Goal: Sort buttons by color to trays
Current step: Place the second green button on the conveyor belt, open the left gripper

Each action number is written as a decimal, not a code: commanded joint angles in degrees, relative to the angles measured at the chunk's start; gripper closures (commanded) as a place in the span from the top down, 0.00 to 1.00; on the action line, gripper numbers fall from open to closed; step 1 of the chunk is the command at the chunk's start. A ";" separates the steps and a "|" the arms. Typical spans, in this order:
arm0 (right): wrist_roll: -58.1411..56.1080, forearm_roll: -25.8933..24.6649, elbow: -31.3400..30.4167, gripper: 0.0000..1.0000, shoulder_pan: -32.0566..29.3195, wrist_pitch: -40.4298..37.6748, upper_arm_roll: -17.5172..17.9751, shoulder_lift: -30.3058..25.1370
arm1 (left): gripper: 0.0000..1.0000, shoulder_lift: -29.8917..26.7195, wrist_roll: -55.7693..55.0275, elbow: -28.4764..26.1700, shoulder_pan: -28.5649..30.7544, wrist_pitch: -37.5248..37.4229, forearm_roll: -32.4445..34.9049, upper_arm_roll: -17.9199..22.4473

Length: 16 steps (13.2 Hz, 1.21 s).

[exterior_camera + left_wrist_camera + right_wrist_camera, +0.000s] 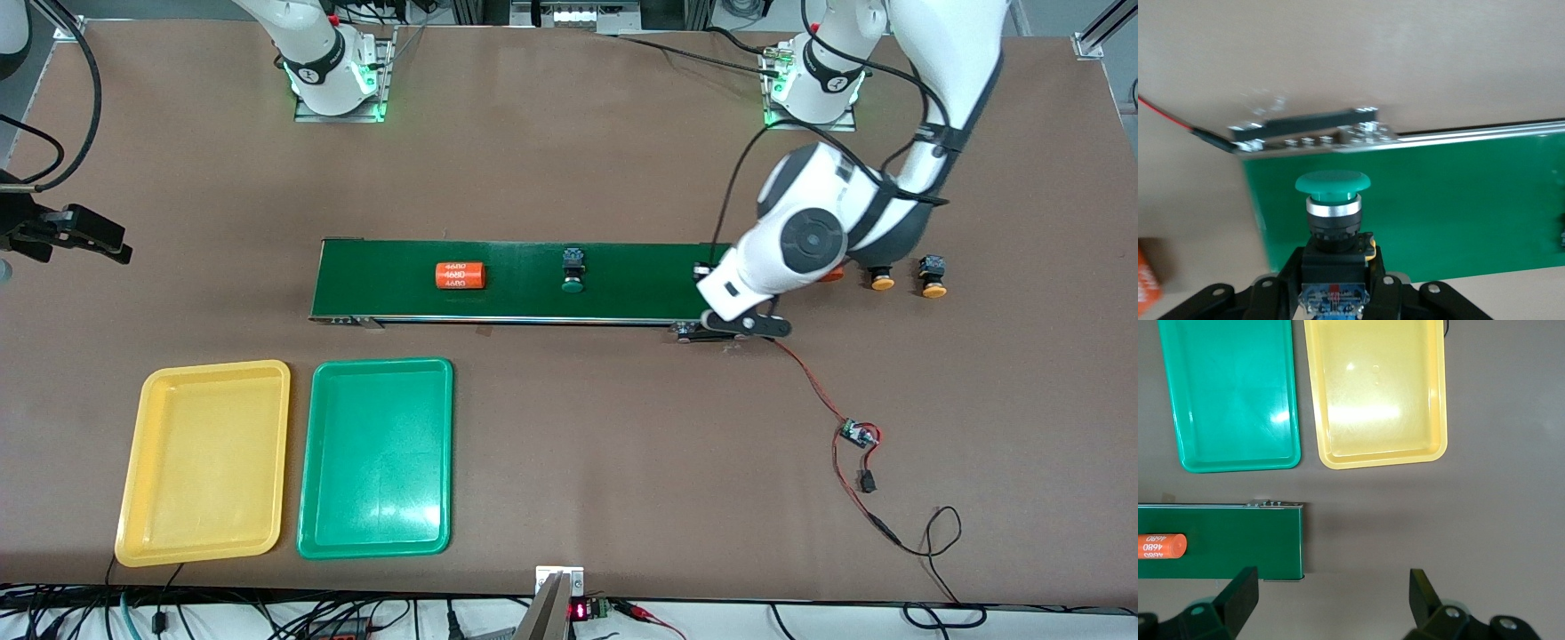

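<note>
My left gripper (1336, 263) is shut on the black-and-blue body of a green-capped button (1333, 193) and holds it just over the conveyor belt (1458, 213) at the left arm's end. In the front view the wrist (782, 249) hides that gripper. A second green button (573, 271) lies mid-belt. Two orange-yellow buttons (882, 277) (932, 277) lie on the table off that belt end. The yellow tray (206, 462) and green tray (378, 458) lie side by side, nearer the front camera, both empty. My right gripper (1333, 587) is open and empty, high over the table off the belt's right-arm end.
An orange numbered cylinder (460, 276) lies on the belt (516, 298) toward the right arm's end. Another orange piece (833, 276) peeks out beside the left arm's wrist. A red-and-black cable with a small circuit board (858, 436) runs from the belt's corner toward the front edge.
</note>
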 commanded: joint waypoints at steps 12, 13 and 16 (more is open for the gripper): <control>-0.43 0.02 -0.10 1.00 0.39 0.33 0.26 1.00 | 1.00 -0.48 -5.80 -10.25 -1.83 18.55 -0.69 -1.86; -0.25 0.02 -0.10 1.00 0.39 0.67 0.26 1.18 | 1.00 -1.88 -5.71 -10.08 -1.39 17.42 -0.60 -1.86; -0.86 -0.07 -0.10 1.00 0.12 1.20 0.26 1.61 | 1.00 -6.98 -4.92 -7.10 0.71 9.26 0.10 -1.16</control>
